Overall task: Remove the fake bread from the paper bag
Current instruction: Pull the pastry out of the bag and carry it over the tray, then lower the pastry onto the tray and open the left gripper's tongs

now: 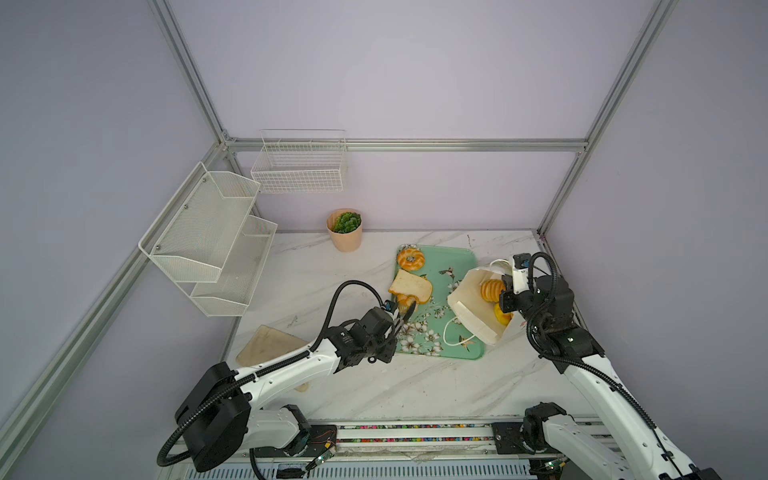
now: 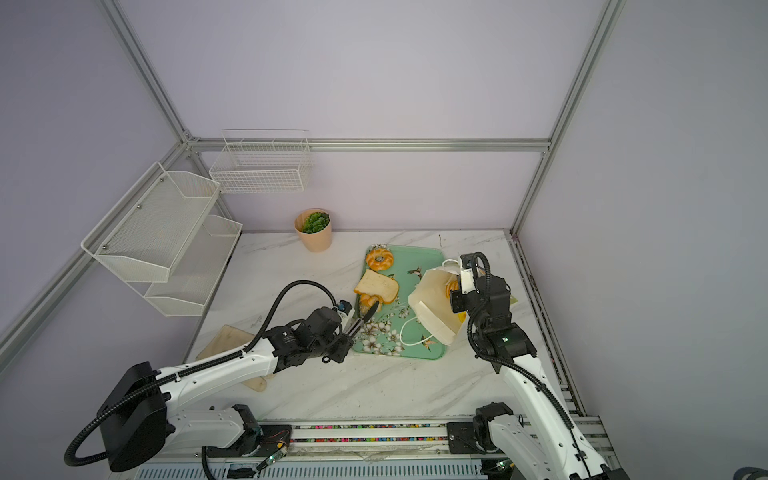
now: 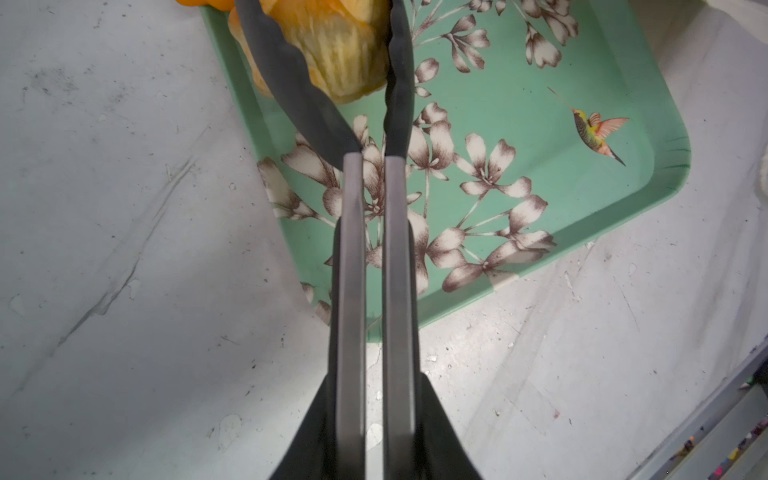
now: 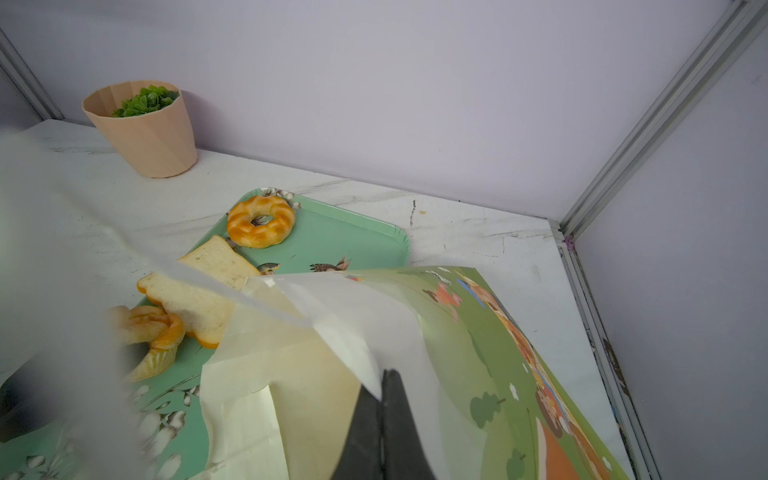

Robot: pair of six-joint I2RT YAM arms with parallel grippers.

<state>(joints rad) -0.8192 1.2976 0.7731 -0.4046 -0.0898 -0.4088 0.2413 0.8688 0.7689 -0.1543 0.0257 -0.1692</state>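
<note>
In both top views the left arm (image 1: 291,365) reaches low from seven o'clock, left gripper (image 1: 405,311) clamped on a pointed roll (image 1: 404,300) at the tray's (image 1: 453,259) nine o'clock edge; the right arm (image 1: 594,382) bends up from five o'clock over the paper bag (image 1: 473,320), tilted open at three o'clock, a ridged loaf (image 1: 492,289) inside. Left wrist view: both fingers (image 3: 286,70) clasp the roll. Right wrist view: the right gripper (image 4: 384,390) pinches the bag's paper.

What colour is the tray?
The rectangular tray: mint green with white flowers, best in left wrist view.
</note>
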